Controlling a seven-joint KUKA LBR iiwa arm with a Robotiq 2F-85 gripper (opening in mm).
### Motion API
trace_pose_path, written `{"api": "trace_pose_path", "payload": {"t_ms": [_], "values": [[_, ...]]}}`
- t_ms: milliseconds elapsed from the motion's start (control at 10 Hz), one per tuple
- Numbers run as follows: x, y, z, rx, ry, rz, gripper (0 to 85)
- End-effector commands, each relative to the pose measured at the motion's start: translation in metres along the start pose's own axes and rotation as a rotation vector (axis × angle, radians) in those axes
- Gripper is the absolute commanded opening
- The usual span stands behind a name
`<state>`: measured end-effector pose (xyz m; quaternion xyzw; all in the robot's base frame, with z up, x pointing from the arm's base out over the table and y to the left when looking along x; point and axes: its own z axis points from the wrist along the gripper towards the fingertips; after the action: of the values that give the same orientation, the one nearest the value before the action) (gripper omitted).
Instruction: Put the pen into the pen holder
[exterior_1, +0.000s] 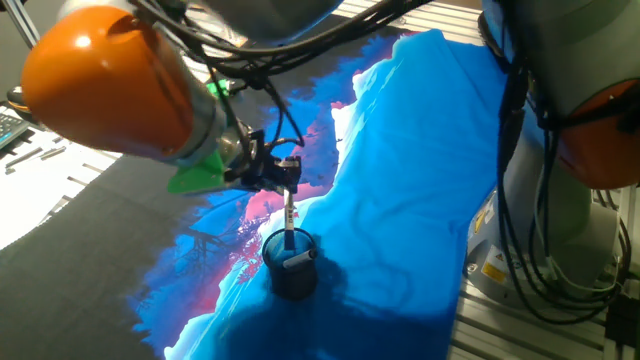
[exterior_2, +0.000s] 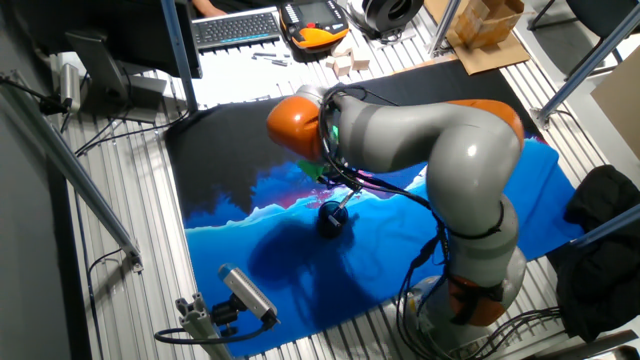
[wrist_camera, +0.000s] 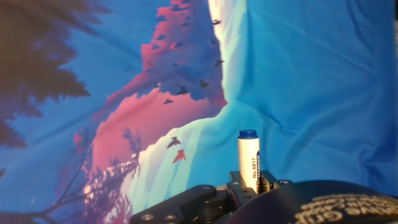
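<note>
Black two-finger gripper (exterior_1: 287, 178) is clamping the top of the pen (exterior_1: 290, 215), holding its whitish barrel upright so that the lower end is dipping inside the pen holder (exterior_1: 290, 263), a dark mesh cup with a bluish rim standing on the printed blue-and-pink cloth (exterior_1: 400, 190). A shorter white stick (exterior_1: 298, 260) is lying tilted against the cup's rim. In the hand view the pen's dark-capped barrel (wrist_camera: 249, 160) is showing just ahead of the gripper body (wrist_camera: 249, 199), the cloth spreading beyond it. The orange-and-grey arm (exterior_2: 420, 140) is arching over the table from its base at the cloth's edge. The risk from here, judging by the pose, is twofold: the pen may be catching on the stick or the rim on release and tipping out, or any sideways pull by the fingers could be toppling the light cup.
</note>
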<state>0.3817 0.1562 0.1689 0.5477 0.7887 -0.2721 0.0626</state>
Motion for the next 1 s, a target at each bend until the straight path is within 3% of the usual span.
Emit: {"api": "trace_pose_path", "payload": {"t_ms": [0,100,500,700,900], "values": [[0.0015,0.0014,-0.0003,0.02,-0.008,0.015,0.0],[0.0035,0.0017,-0.0005,0.039,-0.016,0.028,0.0],[0.0061,0.0032,0.0022,0.063,-0.04,0.041,0.0],[0.0083,0.0039,0.0027,0.061,-0.041,0.043,0.0],[0.0088,0.0033,0.0027,0.036,-0.039,0.03,0.0]]}}
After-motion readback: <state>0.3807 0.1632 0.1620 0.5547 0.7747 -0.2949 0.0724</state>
